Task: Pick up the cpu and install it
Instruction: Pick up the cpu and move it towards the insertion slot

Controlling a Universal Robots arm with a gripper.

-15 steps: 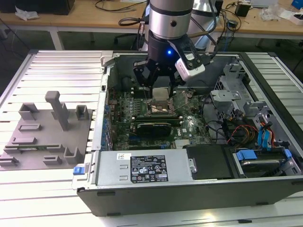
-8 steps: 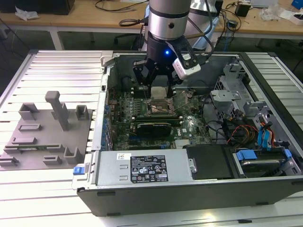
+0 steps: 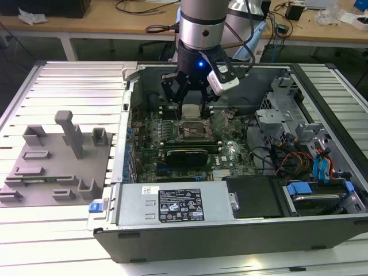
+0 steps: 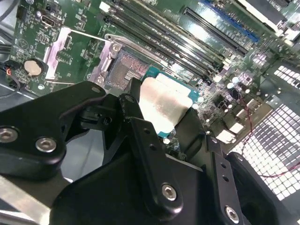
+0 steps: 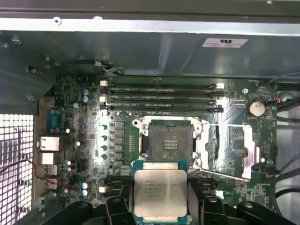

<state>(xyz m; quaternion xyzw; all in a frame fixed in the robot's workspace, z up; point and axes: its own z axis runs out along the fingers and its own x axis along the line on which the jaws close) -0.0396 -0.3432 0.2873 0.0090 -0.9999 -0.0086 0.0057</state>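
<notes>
My gripper hangs inside the open computer case, shut on the cpu, a small square chip with a silvery top. In both wrist views the cpu sits flat between the black fingers, held a little above the motherboard. The dark socket frame lies open just beyond the chip, its metal lid and lever swung aside. In the exterior view the socket is directly below and slightly in front of the gripper.
Memory slots run beside the socket. A silvery grey power supply fills the case's near side, with drive bays and cables at the exterior view's right. Grey plastic fixture blocks stand on the ribbed table at the exterior view's left.
</notes>
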